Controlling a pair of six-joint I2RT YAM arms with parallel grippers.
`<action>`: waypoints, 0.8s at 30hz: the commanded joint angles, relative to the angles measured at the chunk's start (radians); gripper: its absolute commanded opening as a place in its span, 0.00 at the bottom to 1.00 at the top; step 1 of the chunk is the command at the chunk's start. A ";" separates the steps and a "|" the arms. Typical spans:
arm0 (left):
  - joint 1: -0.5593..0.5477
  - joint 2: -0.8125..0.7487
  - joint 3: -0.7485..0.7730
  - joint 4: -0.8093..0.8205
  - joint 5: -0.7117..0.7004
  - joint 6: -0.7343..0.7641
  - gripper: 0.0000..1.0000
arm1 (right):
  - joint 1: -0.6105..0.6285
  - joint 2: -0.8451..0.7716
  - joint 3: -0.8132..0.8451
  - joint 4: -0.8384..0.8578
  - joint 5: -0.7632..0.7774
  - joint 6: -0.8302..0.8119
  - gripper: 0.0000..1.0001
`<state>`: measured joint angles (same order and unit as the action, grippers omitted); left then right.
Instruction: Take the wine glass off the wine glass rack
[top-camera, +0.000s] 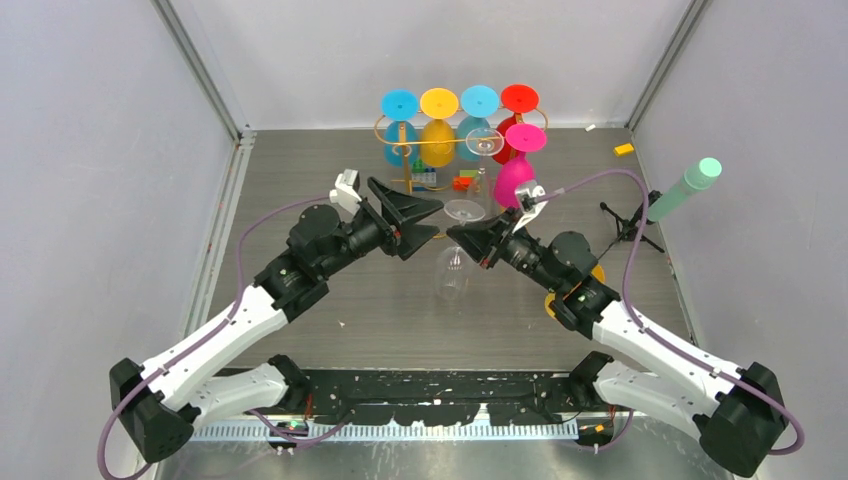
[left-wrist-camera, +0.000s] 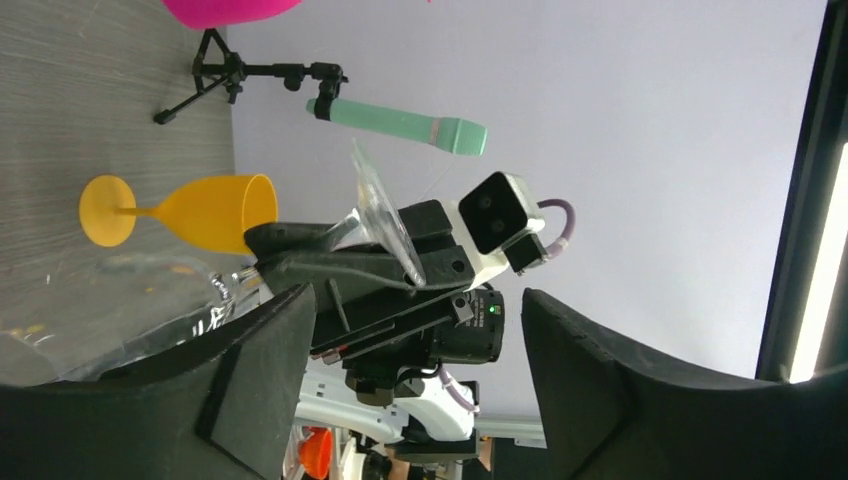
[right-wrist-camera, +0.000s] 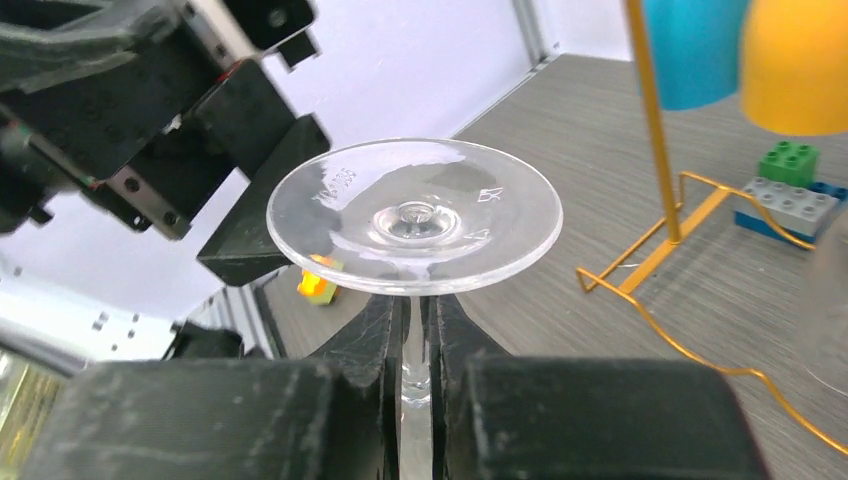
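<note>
- My right gripper (right-wrist-camera: 415, 335) is clamped on the stem of the clear wine glass (right-wrist-camera: 415, 215), foot uppermost.
- My left gripper (top-camera: 424, 222) has its jaws wide apart, just beside the glass.
- The glass is held above mid-table, apart from the gold wine glass rack (top-camera: 403, 150).

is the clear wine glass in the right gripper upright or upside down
Upside down: the clear wine glass has its foot above the right gripper, shut on the stem, bowl hanging below it.
</note>
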<state>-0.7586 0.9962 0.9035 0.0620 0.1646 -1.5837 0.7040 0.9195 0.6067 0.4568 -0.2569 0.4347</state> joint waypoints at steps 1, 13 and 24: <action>-0.002 -0.038 -0.039 0.008 -0.068 0.038 0.80 | 0.000 -0.079 -0.023 0.213 0.216 0.065 0.00; -0.003 -0.059 -0.132 0.130 -0.034 0.088 0.91 | 0.000 -0.240 -0.003 0.254 0.574 0.260 0.00; -0.039 0.031 -0.131 0.420 0.078 0.023 0.89 | 0.002 -0.188 0.018 0.238 0.679 0.508 0.00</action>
<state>-0.7803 1.0100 0.7662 0.3016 0.1932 -1.5421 0.7040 0.7219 0.5671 0.6136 0.3359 0.8150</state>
